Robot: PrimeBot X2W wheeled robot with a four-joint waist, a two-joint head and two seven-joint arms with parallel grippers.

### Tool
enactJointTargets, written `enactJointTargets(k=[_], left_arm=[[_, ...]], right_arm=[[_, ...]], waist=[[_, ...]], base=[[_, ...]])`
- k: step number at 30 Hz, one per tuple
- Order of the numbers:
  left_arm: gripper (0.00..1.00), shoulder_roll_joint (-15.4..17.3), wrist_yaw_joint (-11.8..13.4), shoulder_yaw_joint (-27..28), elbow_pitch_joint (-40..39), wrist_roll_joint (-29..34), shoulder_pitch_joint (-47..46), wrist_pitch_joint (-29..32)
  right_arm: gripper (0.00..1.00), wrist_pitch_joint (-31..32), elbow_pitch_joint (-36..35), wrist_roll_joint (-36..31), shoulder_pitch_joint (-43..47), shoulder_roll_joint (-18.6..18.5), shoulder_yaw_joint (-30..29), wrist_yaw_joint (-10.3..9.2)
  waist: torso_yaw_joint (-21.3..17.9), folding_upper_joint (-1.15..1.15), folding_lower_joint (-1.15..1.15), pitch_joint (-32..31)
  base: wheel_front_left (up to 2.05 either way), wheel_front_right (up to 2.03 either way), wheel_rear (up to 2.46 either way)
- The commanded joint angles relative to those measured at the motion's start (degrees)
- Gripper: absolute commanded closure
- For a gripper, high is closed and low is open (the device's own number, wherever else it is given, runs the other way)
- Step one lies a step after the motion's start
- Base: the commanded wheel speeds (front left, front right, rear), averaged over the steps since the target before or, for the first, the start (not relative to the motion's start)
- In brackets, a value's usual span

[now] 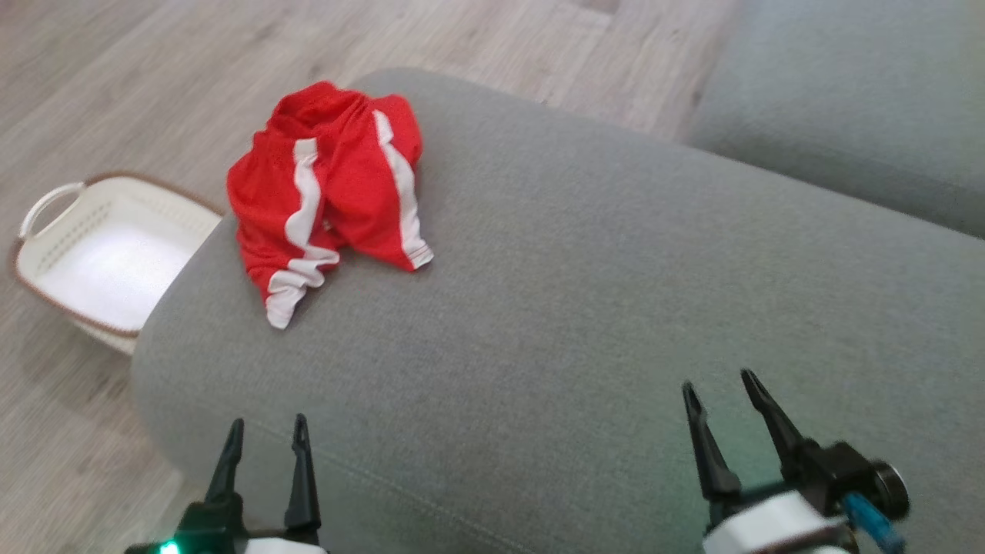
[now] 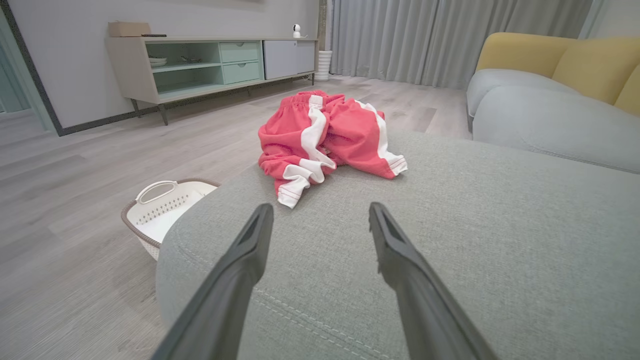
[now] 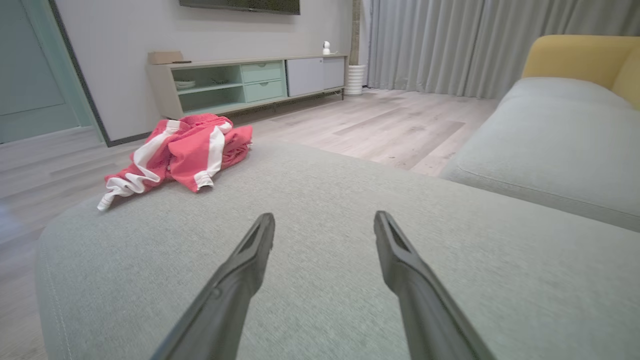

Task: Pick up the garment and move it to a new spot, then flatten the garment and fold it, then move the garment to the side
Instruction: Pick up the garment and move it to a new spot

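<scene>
The garment (image 1: pixel 331 192), red shorts with white side stripes, lies crumpled near the far left corner of a grey sofa cushion (image 1: pixel 585 308). In the left wrist view the garment (image 2: pixel 325 137) sits straight ahead beyond the fingers; in the right wrist view the garment (image 3: pixel 180 152) lies ahead to the left. My left gripper (image 1: pixel 267 433) hovers at the cushion's near left edge, open and empty. Over the cushion's near right part, well away from the garment, my right gripper (image 1: pixel 719 382) also stands open with nothing between its fingers.
A white laundry basket (image 1: pixel 54 215) with a brown rim stands on the wooden floor (image 1: pixel 92 92) left of the cushion. Another grey sofa seat (image 1: pixel 846 100) lies at the far right. A low cabinet (image 2: pixel 210 65) and curtains (image 2: pixel 450 35) stand across the room.
</scene>
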Motion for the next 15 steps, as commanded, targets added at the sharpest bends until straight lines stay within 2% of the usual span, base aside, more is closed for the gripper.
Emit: enactJointTargets(k=[1, 11, 15], left_arm=[[0.0, 0.32, 0.81, 2.45, -2.28, -0.34, -2.19, -0.88], [0.0, 0.22, 2.22, 3.38, -3.91, -1.07, -0.76, -1.99], [0.0, 1.29, 2.89, 4.78, -5.46, -1.47, -0.9, -2.11]], right_arm=[[0.0, -0.95, -1.3, 0.08, -4.22, -0.62, 1.87, 0.44], [0.0, -1.05, 0.67, -0.25, -6.72, -0.62, 4.33, 0.44], [0.0, -1.18, 0.47, -0.69, -6.75, -0.62, 3.42, 0.44]], waist=[[1.49, 0.0, 0.0, 1.46], [2.03, 0.0, 0.0, 2.43], [2.13, 0.0, 0.0, 2.42]], base=[[0.0, 0.0, 0.0], [0.0, 0.0, 0.0], [0.0, 0.0, 0.0]])
